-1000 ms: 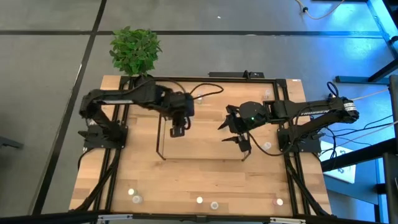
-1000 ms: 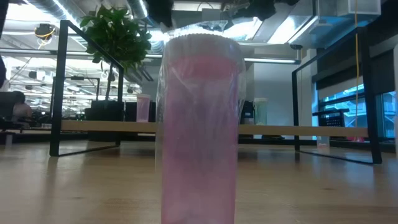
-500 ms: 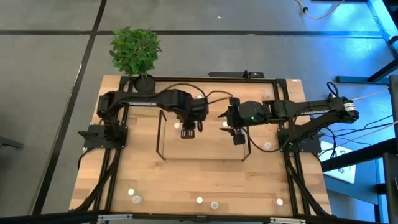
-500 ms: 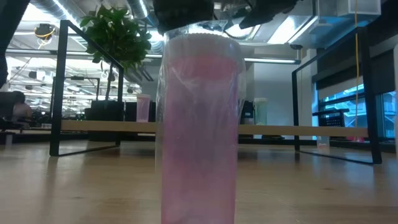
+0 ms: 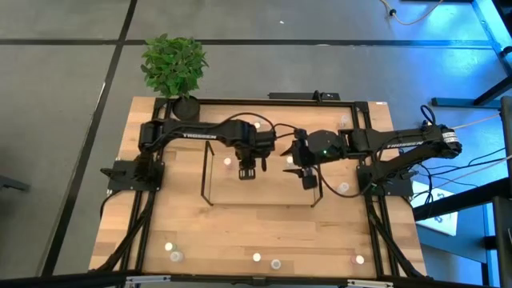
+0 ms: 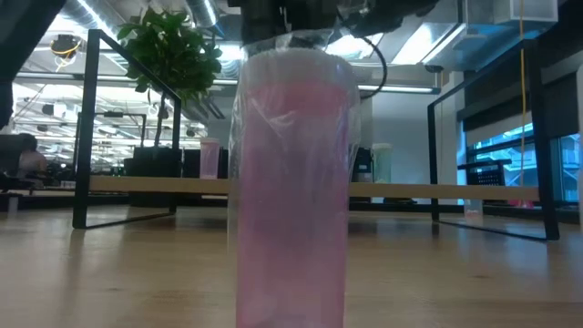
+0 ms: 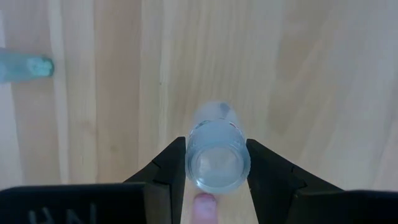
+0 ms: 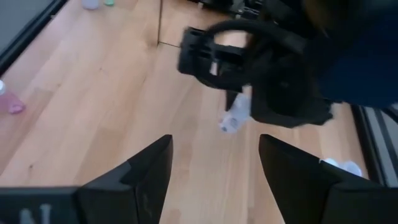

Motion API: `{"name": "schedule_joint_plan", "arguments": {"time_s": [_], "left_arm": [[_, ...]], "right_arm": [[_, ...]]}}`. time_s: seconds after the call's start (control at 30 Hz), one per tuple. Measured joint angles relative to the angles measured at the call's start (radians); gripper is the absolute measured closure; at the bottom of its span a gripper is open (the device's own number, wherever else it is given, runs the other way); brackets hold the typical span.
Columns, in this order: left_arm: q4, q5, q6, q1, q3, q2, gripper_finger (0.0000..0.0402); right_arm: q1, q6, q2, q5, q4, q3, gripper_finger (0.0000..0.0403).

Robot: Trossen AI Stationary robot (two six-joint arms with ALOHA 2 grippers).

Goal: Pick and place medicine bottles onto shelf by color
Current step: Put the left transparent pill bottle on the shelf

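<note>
Currently a clear-grey bottle (image 7: 218,163) sits clamped between my left gripper (image 7: 217,171) fingers, seen end-on at bottom centre of the left wrist view, held above bare board. In the high view that gripper (image 5: 247,169) is at picture centre, over the upper part of the shelf (image 5: 210,194). My right gripper (image 5: 308,178) hangs just right of it over the shelf's right half, fingers spread wide, nothing between them; the right wrist view shows the held bottle (image 8: 234,116) in the other arm's grip. Step in hand, I judge: carrying this bottle to its colour spot on the shelf.

Next move calls for lowering it upright onto the board, then opening. Which slot matches clear-grey I can't tell.

More bottles wait along the bottom edge of the high view, e.g. one (image 5: 256,258) at bottom centre. A pink bottle (image 6: 291,191) fills the middle of the low view.
</note>
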State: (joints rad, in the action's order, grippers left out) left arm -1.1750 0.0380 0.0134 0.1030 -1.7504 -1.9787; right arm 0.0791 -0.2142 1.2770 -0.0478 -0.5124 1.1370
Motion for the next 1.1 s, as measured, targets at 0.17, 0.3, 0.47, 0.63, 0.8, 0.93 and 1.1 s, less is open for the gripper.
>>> {"name": "schedule_joint_plan", "arguments": {"time_s": [0.17,0.3,0.47,0.63,0.8,0.93,1.1], "left_arm": [[-0.030,-0.003,0.016,0.011,0.000,-0.007,0.0280],[-0.039,-0.003,0.028,0.018,0.000,-0.007,0.0280],[-0.037,-0.003,0.035,0.020,0.000,-0.007,0.0280],[-0.036,-0.003,0.056,0.020,0.000,-0.007,0.0280],[0.001,-0.004,0.066,0.019,0.018,-0.006,0.0280],[-0.001,-0.008,0.072,0.021,0.038,-0.008,0.0280],[0.002,-0.007,0.065,0.023,0.041,-0.008,0.0280]], "right_arm": [[0.000,-0.001,0.000,0.005,-0.009,0.000,0.0161],[0.000,0.000,0.000,0.005,-0.006,0.000,0.0161],[0.000,0.000,0.000,0.006,-0.006,0.000,0.0161],[0.000,-0.001,0.000,0.006,-0.005,0.000,0.0161],[0.000,0.000,0.000,0.007,-0.005,0.000,0.0161],[0.000,0.000,0.000,0.007,-0.004,0.000,0.0161],[0.000,-0.001,0.000,0.007,-0.004,0.000,0.0161]]}}
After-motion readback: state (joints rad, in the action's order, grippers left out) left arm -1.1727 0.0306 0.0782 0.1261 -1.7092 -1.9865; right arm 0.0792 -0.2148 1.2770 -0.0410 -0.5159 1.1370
